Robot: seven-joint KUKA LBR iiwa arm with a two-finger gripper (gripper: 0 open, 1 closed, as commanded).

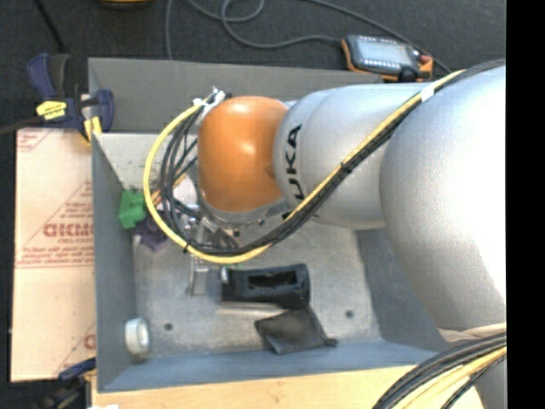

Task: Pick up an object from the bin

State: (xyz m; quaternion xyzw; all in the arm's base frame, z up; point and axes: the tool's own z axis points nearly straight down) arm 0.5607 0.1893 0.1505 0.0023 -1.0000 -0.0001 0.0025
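My gripper (198, 279) reaches down under the orange-covered wrist at the bin's left middle, mostly hidden by the arm and its cables. Just to its right lies a black rectangular frame-like part (266, 284) on the bin floor, close beside the gripper; I cannot tell whether they touch. A dark grey flat piece (294, 331) lies in front of the black part. Left of the gripper, a small purple thing (153, 237) peeks out beneath a green block (130, 209) by the left wall.
A small silver-white roll (136, 335) sits in the bin's near left corner. The arm covers the bin's back and right half. Bare floor shows between the roll and the black part.
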